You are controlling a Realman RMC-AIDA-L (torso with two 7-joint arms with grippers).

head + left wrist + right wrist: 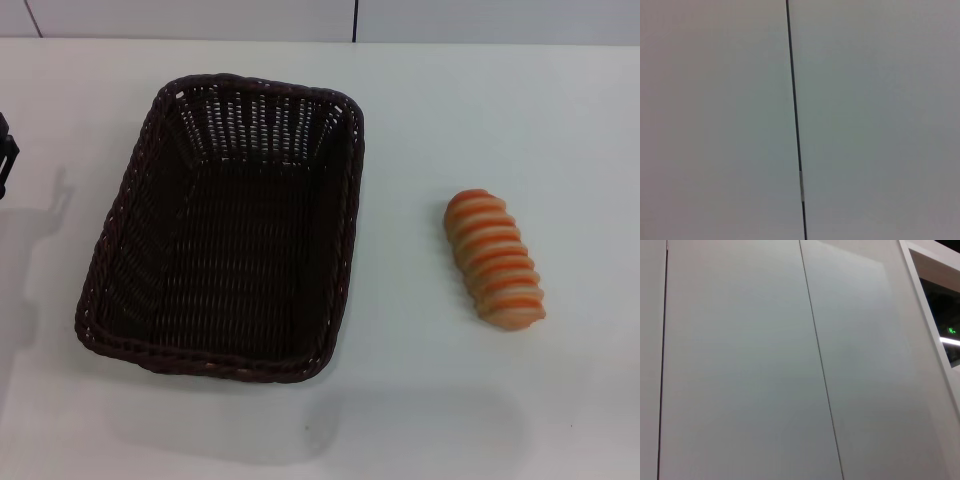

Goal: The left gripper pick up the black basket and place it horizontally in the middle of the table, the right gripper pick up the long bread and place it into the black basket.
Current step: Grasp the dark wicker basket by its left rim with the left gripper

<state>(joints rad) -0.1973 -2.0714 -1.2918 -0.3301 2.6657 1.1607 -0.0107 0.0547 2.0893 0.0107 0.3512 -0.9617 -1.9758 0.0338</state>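
Note:
The black basket (225, 225) stands empty on the white table (480, 120), left of centre, with its long side running from near to far. The long bread (495, 258) lies on the table to the basket's right, apart from it, striped side up. A small black part of my left gripper (5, 158) shows at the far left edge of the head view, well clear of the basket. My right gripper does not show in any view. Both wrist views show wall panels.
The table's far edge meets a pale wall with dark seams (355, 20). The left wrist view shows a wall seam (796, 125). The right wrist view shows wall panels and a dark opening with a green light (951, 331).

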